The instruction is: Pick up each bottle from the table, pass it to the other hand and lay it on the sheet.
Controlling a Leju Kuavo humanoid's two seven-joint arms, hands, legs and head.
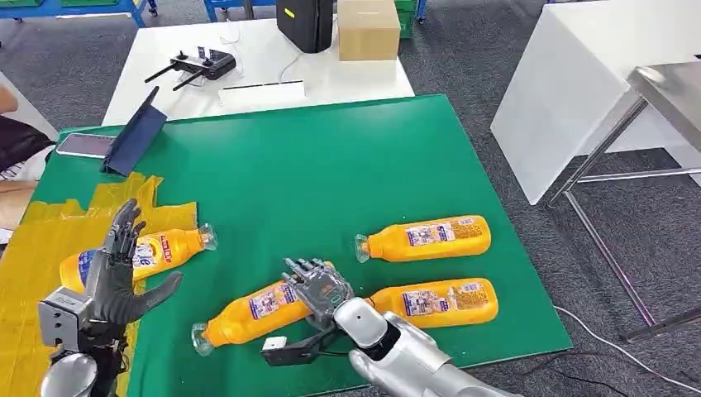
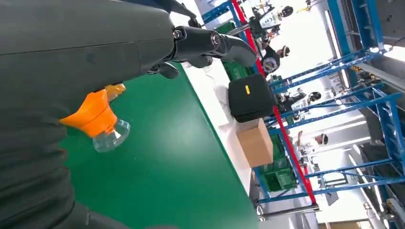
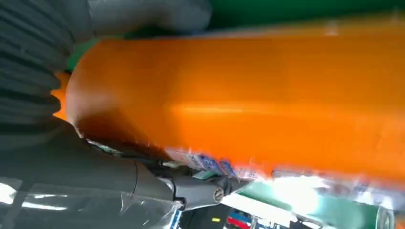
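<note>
Since the handover comes next, my right hand (image 1: 318, 287) is starting to close its fingers round the nearest bottle (image 1: 248, 313) lying on the green tabletop (image 1: 331, 165); my left hand (image 1: 116, 277) waits, fingers apart, over the yellow sheet (image 1: 33, 256).

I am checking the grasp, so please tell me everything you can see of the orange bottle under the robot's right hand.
The orange plastic bottle with a clear cap lies on its side on the green table top, cap toward the robot, body slanting away to the right. A colourful printed label wraps its middle. The right hand closes over its base end; the right wrist view shows the orange body close against the hand. It appears not to touch the neighbouring bottles.
</note>
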